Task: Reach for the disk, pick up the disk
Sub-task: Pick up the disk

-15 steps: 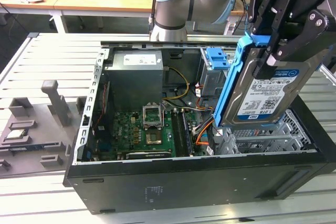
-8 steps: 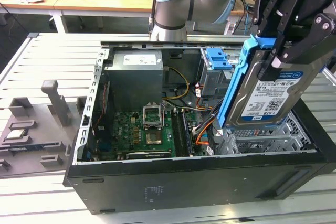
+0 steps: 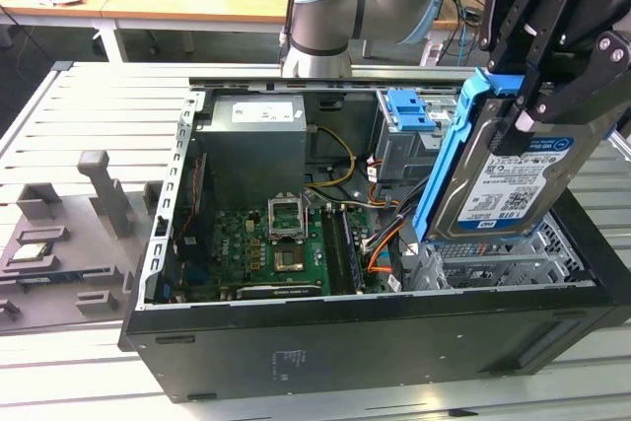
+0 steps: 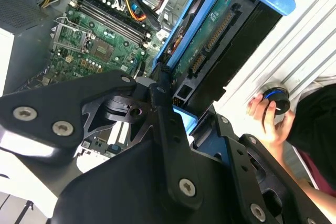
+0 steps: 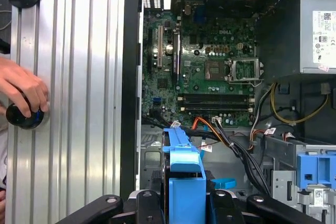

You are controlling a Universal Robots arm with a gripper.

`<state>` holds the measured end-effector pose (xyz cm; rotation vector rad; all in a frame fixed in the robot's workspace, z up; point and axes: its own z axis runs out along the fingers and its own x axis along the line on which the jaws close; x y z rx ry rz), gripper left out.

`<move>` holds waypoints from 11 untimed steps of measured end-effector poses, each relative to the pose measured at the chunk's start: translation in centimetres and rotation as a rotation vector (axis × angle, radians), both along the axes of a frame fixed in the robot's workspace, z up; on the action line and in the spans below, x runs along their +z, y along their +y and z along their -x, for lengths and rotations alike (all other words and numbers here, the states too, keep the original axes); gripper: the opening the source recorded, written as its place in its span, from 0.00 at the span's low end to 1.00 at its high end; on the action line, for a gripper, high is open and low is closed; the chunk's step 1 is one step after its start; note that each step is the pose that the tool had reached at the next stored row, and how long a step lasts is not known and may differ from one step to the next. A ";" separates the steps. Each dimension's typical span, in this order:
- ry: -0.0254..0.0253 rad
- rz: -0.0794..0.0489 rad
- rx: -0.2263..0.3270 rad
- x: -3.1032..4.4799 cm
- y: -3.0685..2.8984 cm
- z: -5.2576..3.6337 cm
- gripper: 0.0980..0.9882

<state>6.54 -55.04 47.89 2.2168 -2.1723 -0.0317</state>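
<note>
The disk (image 3: 508, 184) hangs tilted above the drive bay on the exterior view's right side of the open computer case. It is silver-grey with a white-and-blue label, and a blue rail (image 3: 449, 165) runs along its edge. My gripper (image 3: 515, 117) is shut on its upper end, black fingers clamped on both faces. In the second wrist view the disk's (image 4: 220, 40) green circuit-board side faces the camera, held in the gripper (image 4: 176, 103). In the first wrist view the disk (image 5: 184, 177) stands edge-on, blue rail up, between the fingers (image 5: 149, 203).
The black case (image 3: 375, 342) lies open with its motherboard (image 3: 271, 244), a grey power-supply box (image 3: 251, 145) and a blue caddy (image 3: 409, 110) on the metal drive cage. Grey fixtures (image 3: 99, 194) stand on the slatted table. A person's hand (image 5: 23, 90) holds a black knob (image 5: 23, 118) beside the case.
</note>
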 end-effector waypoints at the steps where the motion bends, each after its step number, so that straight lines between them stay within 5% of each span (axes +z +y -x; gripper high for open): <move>1: 0.0000 0.000 0.000 -0.04 0.00 -0.07 0.30; 11: 0.0000 0.001 0.000 -0.62 0.00 -0.58 0.30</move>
